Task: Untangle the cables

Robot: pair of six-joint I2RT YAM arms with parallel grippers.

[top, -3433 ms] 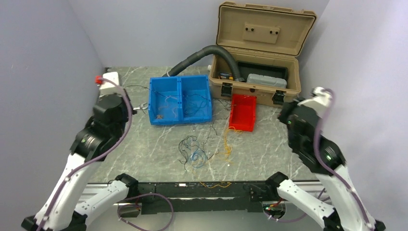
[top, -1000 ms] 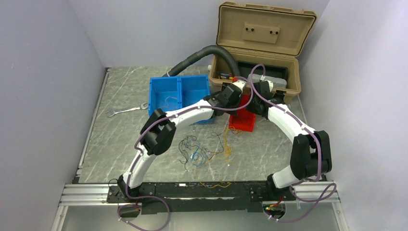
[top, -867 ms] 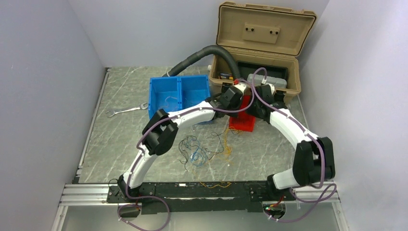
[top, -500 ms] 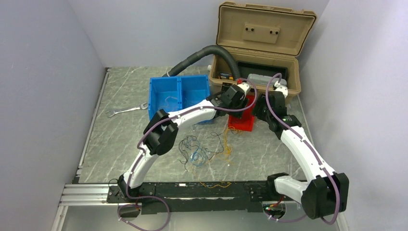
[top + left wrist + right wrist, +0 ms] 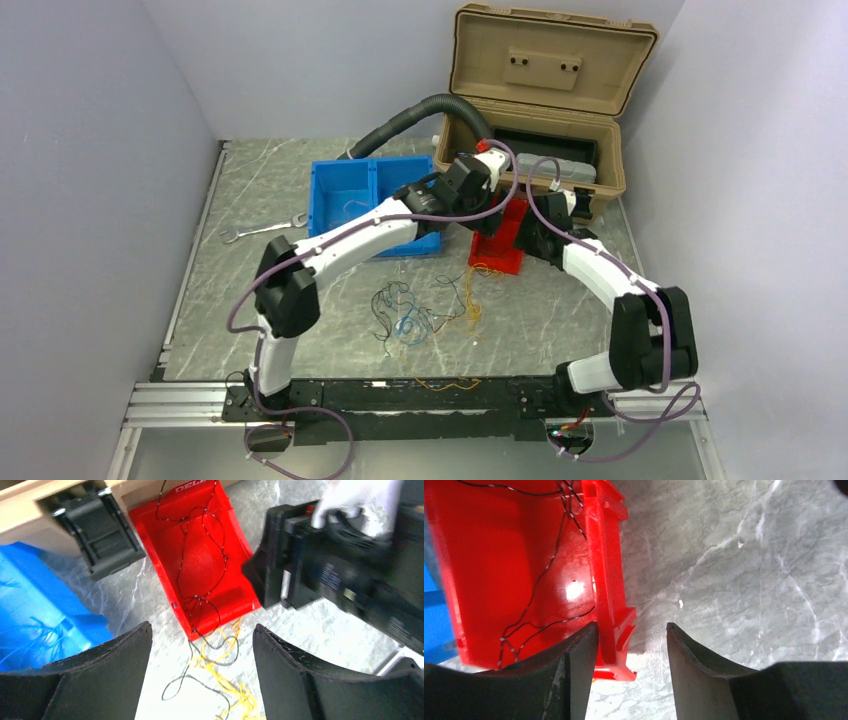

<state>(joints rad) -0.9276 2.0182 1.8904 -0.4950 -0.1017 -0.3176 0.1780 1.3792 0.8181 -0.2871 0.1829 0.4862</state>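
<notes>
My left claw (image 5: 202,631) hovers above a red bin (image 5: 240,580) at the far side of the counter (image 5: 749,555), with its two dark fingers spread wide and nothing between them. Directly below it, a hair-thin black wire (image 5: 198,598) loops across the bin's floor and trails over the near rim to join some yellow wires (image 5: 226,682) on the stone. I judge the left claw is held high and open because this strand is laid where it belongs. My right claw (image 5: 631,627) sits low at the bin's right wall. Its fingers are apart and straddle the corner, one over the inside and one over the counter, not clamped. This is probably to grip the bin by its wall. The main knot of cables (image 5: 405,318), blue, black and yellow, lies well apart from both claws on the counter's near middle, so most of the sorting is not yet done.
</notes>
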